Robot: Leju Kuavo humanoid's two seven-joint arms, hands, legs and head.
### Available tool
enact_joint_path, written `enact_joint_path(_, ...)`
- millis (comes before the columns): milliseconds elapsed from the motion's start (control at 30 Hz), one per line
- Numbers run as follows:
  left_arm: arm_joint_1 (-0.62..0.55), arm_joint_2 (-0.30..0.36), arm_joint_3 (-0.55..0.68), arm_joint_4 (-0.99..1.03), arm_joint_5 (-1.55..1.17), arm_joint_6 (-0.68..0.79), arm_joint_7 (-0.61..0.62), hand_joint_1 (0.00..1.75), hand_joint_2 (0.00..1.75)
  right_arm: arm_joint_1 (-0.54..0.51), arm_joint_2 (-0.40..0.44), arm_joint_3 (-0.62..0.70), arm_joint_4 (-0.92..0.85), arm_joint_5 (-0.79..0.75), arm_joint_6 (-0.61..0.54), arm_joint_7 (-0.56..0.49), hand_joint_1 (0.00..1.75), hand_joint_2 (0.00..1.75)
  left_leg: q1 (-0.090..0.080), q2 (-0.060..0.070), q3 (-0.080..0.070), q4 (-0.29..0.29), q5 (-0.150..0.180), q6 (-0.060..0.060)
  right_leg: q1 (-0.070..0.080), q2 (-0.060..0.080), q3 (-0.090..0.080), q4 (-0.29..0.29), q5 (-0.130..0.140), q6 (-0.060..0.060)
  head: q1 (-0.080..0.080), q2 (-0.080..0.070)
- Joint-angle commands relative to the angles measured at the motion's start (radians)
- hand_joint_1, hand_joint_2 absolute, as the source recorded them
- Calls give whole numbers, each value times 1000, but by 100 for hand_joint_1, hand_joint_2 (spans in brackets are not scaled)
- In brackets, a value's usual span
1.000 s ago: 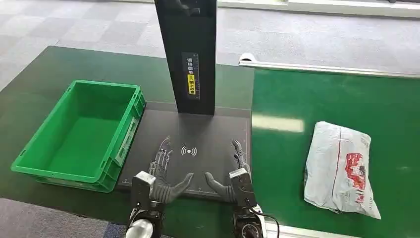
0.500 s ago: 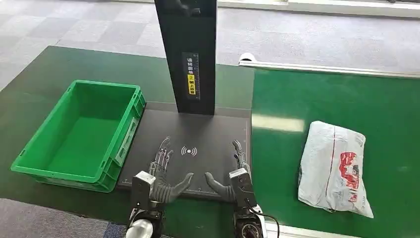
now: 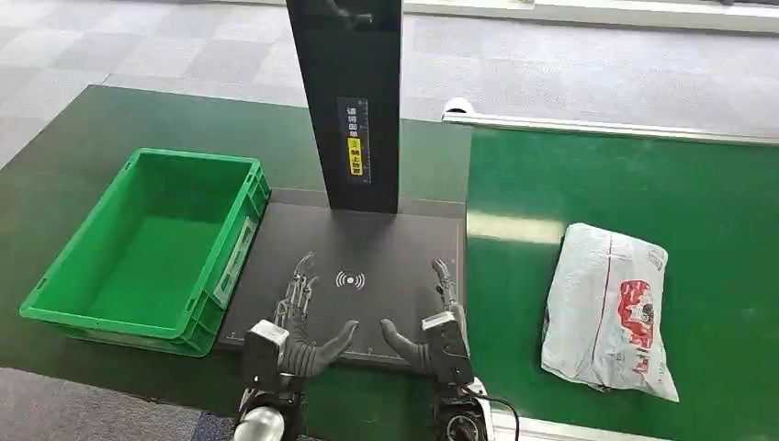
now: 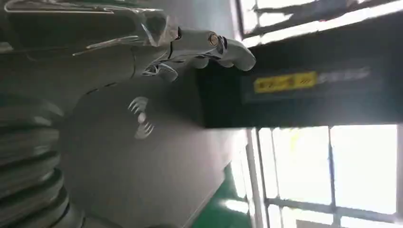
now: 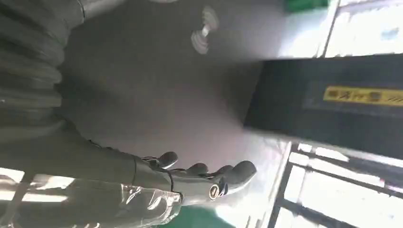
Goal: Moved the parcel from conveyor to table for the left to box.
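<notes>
- On the green conveyor belt (image 3: pixel 643 184), right of the dark scanner plate (image 3: pixel 367 248): grey parcel (image 3: pixel 606 310) with red print, lying flat, well apart from both hands.
- Over the plate's near edge: left hand (image 3: pixel 296 322) and right hand (image 3: pixel 439 322), side by side, fingers spread, grasping nothing.
- Left of the plate: green box (image 3: pixel 147 248), touching its edge.
- Behind the plate: black upright post (image 3: pixel 354 101), yellow label.

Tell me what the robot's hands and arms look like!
The left robot hand and right robot hand have thin grey fingers, thick grey thumbs and boxy grey backs. The wrists are grey and ribbed, the arms below silver. A black cable loops beside the right arm.
</notes>
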Motion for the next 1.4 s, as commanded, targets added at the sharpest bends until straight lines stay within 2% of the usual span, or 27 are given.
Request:
enact_joint_path(33, 107, -4, 104, -182, -149, -18, 17, 0, 175, -78, -271, -466, -126, 380, 26, 216, 0, 175, -2, -8, -1, -1, 2, 3, -2, -8, 3, -2, 0, 2, 1, 0)
enact_joint_path(100, 131, -10, 134, -196, -148, -22, 14, 0, 175, -130, -284, -541, -39, 429, 60, 244, 0, 175, -2, -7, 0, 0, 1, 4, -2, -7, 5, -3, 1, 2, 2, 0)
enact_joint_path(200, 142, -18, 146, -184, -123, -28, -6, 0, 175, -205, -296, -595, 57, 444, 55, 224, 0, 175, -4, -2, 1, 0, 0, 3, -4, -1, 3, -1, 2, 1, 2, 0)
enact_joint_path(367, 117, -35, 142, -139, -115, -23, -12, 0, 175, -207, -305, -650, 58, 448, 61, 223, 0, 175, -3, -5, 2, 0, 1, 2, -4, -4, 4, -2, 1, 1, 1, 0)
enact_joint_path(467, 89, -44, 166, -105, -124, -30, 11, 0, 175, -230, -338, -657, 157, 459, 198, 297, 0, 175, -3, -4, 2, 0, 1, 3, -3, -3, 4, -2, 1, 1, 1, 0)
enact_joint_path(567, 89, -43, 172, -107, -129, -36, 16, 0, 175, -229, -342, -659, 180, 460, 207, 296, 0, 175, -2, -4, 2, 0, 2, 3, -3, -3, 5, -3, 2, 1, 1, 0)
enact_joint_path(700, 93, -48, 188, -96, -153, -54, 36, 0, 175, -212, -360, -660, 264, 435, 336, 352, 0, 175, -2, -3, 3, -1, 1, 3, -2, -2, 6, -3, 2, 1, 1, 0)
enact_joint_path(800, 84, -49, 189, -85, -157, -60, 40, 0, 175, -215, -365, -658, 328, 416, 398, 345, 0, 175, -2, -5, 3, 0, 1, 2, -2, -3, 5, -2, 1, 1, 1, 0)
enact_joint_path(1067, 82, -49, 189, -85, -158, -60, 41, 0, 175, -220, -364, -656, 329, 416, 398, 346, 0, 175, -3, -3, 2, 0, 2, 3, -3, -2, 4, -2, 2, 1, 1, 0)
enact_joint_path(1100, 76, -47, 185, -82, -162, -61, 46, 0, 175, -228, -371, -647, 351, 410, 432, 355, 0, 175, -2, -3, 2, -1, 2, 3, -3, -2, 4, -3, 2, 1, 1, 0)
enact_joint_path(1400, 69, -43, 183, -73, -162, -59, 50, 0, 175, -239, -378, -627, 394, 417, 455, 367, 0, 175, -3, -3, 3, -1, 1, 3, -3, -2, 5, -3, 2, 1, 1, 0)
